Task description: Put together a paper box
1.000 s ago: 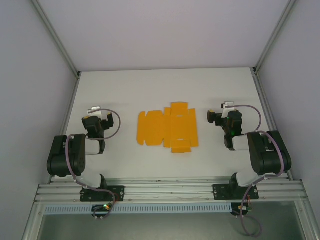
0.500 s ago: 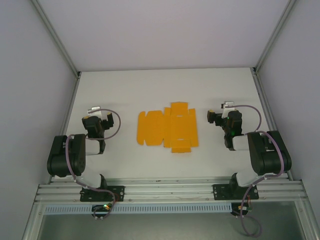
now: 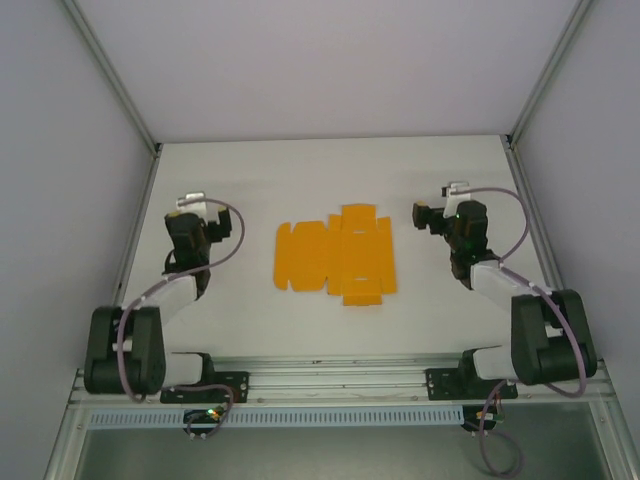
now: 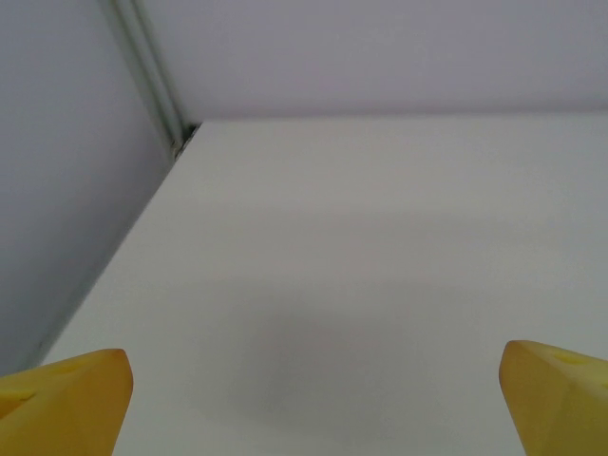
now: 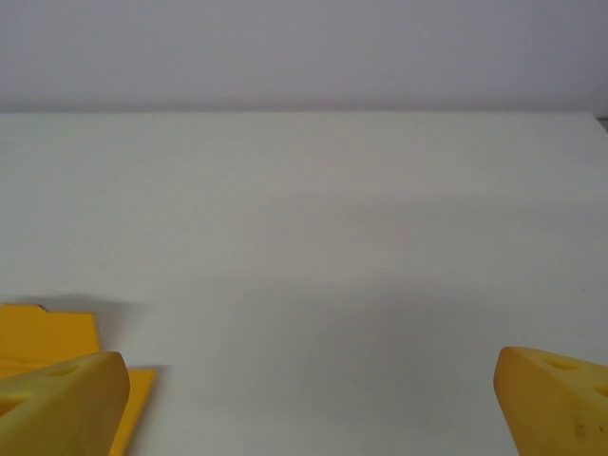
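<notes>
The paper box point(image 3: 335, 256) lies as a flat orange-yellow die-cut sheet with flaps in the middle of the white table. My left gripper point(image 3: 195, 210) hovers well to its left, open, with nothing between its yellow fingertips point(image 4: 66, 399). My right gripper point(image 3: 440, 213) hovers just right of the sheet, also open and empty. In the right wrist view a corner of the sheet point(image 5: 47, 332) peeks in at the lower left, beside the left fingertip point(image 5: 62, 404).
The white table point(image 3: 330, 170) is ringed by pale walls and aluminium posts point(image 3: 155, 150). The back left corner of the enclosure point(image 4: 180, 142) lies ahead of the left gripper. An aluminium rail point(image 3: 340, 380) runs along the near edge.
Both arms have unfolded and reached forward, carrying their grippers a little farther up the table. The sheet has not moved.
</notes>
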Controlling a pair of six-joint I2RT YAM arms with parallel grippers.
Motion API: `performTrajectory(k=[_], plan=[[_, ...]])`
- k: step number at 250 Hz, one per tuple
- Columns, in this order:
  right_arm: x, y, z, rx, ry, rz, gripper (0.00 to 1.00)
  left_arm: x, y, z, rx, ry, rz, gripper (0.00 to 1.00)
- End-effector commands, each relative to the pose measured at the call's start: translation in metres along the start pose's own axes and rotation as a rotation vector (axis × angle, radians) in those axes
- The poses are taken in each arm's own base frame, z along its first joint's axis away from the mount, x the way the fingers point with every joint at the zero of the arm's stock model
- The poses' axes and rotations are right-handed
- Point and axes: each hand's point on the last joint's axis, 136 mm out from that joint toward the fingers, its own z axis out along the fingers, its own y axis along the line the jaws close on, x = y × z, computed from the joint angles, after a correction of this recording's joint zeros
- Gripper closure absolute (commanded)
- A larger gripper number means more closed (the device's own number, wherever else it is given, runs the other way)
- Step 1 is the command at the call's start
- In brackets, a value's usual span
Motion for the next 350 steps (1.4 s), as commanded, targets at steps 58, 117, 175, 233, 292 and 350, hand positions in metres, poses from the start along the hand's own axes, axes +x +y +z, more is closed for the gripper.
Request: performTrajectory(k=[58,117,175,233,292,350], plan=[[0.030,0.106,-0.022,-0.204,0.389,0.244,0.21,0.040,-0.060,-0.026,0.277,0.407,-0.340,0.00],[0.082,0.150,-0.002,-0.256,0.654,0.285,0.49,0.078,-0.107,-0.030,0.416,0.648,-0.406,0.00],[0.147,0.138,0.007,-0.145,0.837,0.288,0.59,0.102,-0.143,-0.034,0.532,0.808,-0.443,0.00],[0.192,0.116,0.006,-0.008,0.941,0.250,0.61,0.120,-0.172,-0.043,0.625,0.935,-0.430,0.00],[0.205,0.110,0.005,0.020,0.967,0.230,0.63,0.136,-0.195,-0.044,0.678,1.014,-0.434,0.04],[0.210,0.107,0.003,0.025,0.975,0.218,0.65,0.137,-0.217,-0.049,0.784,1.056,-0.467,0.09]])
